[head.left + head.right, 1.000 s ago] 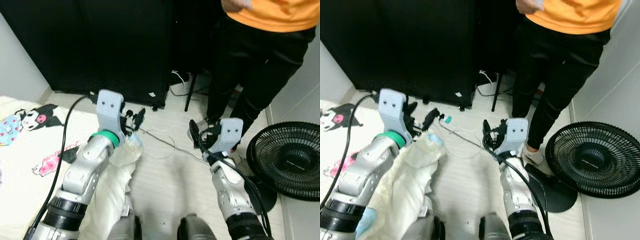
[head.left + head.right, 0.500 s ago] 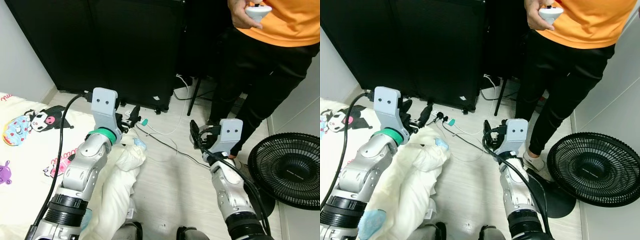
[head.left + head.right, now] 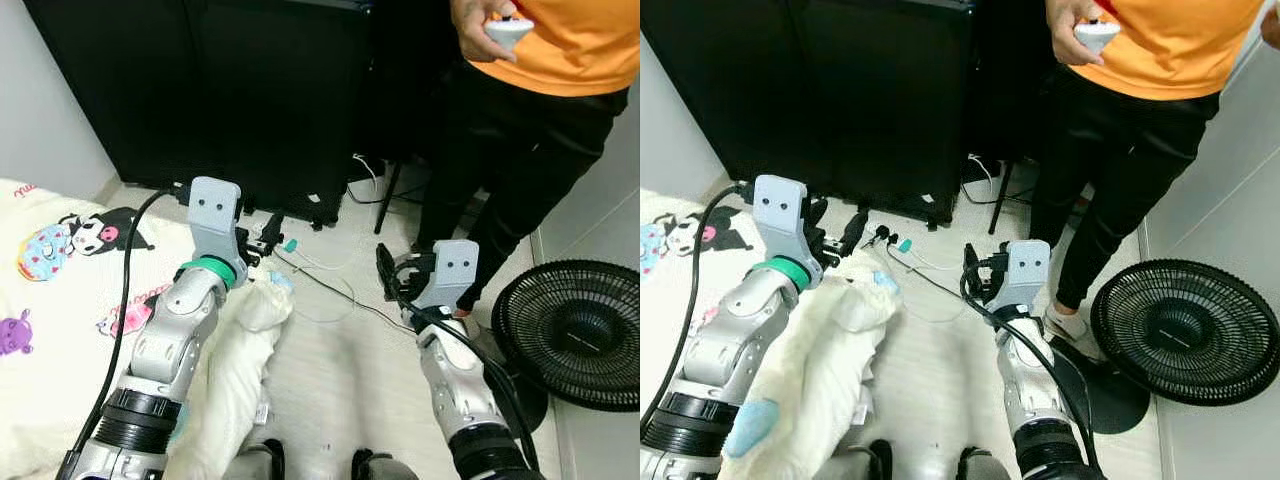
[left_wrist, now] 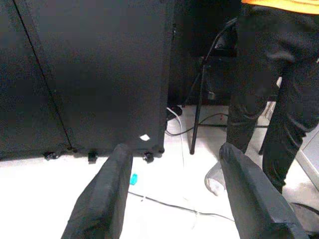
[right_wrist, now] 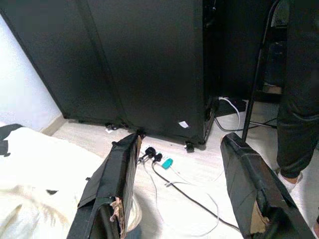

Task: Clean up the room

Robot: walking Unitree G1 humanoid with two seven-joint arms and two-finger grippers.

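A cream, pillow-like bundle of bedding [image 3: 235, 345] with a pale blue patch hangs over the bed's edge under my left forearm. My left gripper [image 3: 262, 238] hovers just past its top end, open, nothing between its fingers [image 4: 112, 189]. My right gripper [image 3: 385, 275] is raised over the pale floor to the right, also open and empty, its fingers [image 5: 117, 184] wide apart. Both point toward a black cabinet [image 3: 250, 90]. Thin cables [image 3: 325, 290] and a small teal plug [image 5: 166, 162] lie on the floor at the cabinet's foot.
A person in an orange top and black trousers [image 3: 520, 150] stands at the back right, holding a white controller [image 3: 508, 30]. A black floor fan [image 3: 575, 335] sits at the right. A cream bedspread with cartoon figures [image 3: 60, 300] spreads on the left.
The whole picture has shifted as the camera rose, bringing the person's hand and controller into view. Both arms have moved up and sideways a little, fingers apart.
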